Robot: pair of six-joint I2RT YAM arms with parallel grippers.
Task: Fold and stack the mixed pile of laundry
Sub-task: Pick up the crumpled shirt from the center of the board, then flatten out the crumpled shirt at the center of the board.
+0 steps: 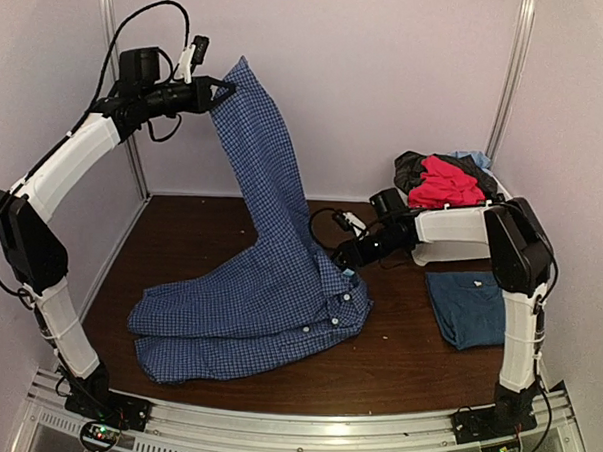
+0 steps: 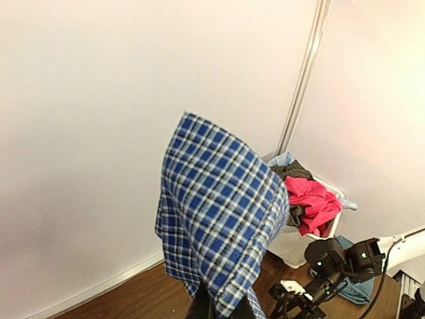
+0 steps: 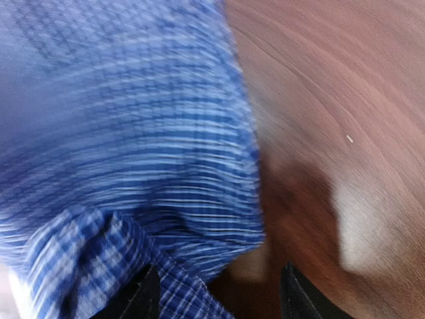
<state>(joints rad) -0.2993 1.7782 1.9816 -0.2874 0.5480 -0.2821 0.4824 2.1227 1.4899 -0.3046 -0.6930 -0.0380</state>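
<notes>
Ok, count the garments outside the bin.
2: the checked shirt, hanging from the left gripper onto the table; the folded blue T-shirt, at its right edge. More may hide underneath.

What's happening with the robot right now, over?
Left gripper shut on checked shirt, held high. Right gripper open at its collar. Folded blue garment lies aside.

Dark brown wood-grain table (image 1: 406, 361), walled on its left, far and right sides. Centre-left: blue-and-white checked shirt (image 1: 258, 314), its body spread on the surface with the buttoned edge to the right and one end rising off the table toward the far left. Right: folded dark-blue T-shirt (image 1: 468, 308), lying flat, apart from the shirt. Far right corner: white bin (image 2: 290, 247) standing on the table. A small white speck (image 3: 349, 139) lies on bare wood near the shirt's edge.
</notes>
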